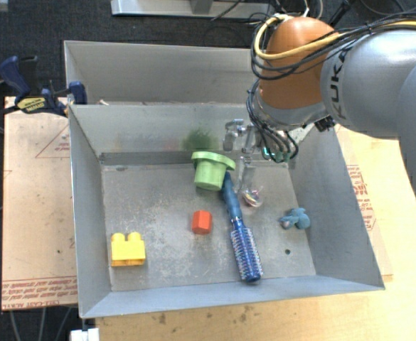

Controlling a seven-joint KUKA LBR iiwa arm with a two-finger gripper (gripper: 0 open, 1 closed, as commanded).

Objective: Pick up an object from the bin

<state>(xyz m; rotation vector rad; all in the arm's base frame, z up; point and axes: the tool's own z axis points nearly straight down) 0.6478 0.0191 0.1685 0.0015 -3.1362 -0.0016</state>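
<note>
The gripper [247, 179] hangs low over the grey bin's [87, 190] middle, just beside a green cup [209, 172] and a blue hairbrush's [242, 247] handle. Lying apart are an orange block [202, 222], a yellow toy brick [127, 249] and a small blue piece [295, 219].

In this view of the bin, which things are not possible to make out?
Camera view:
- Blue brush: its handle's upper end is hidden by the green cup.
- Pale thing below the pincer: too small to name.
- Light-blue thing near the right wall: likewise.
- Bin, far right corner: covered by the arm.
</note>
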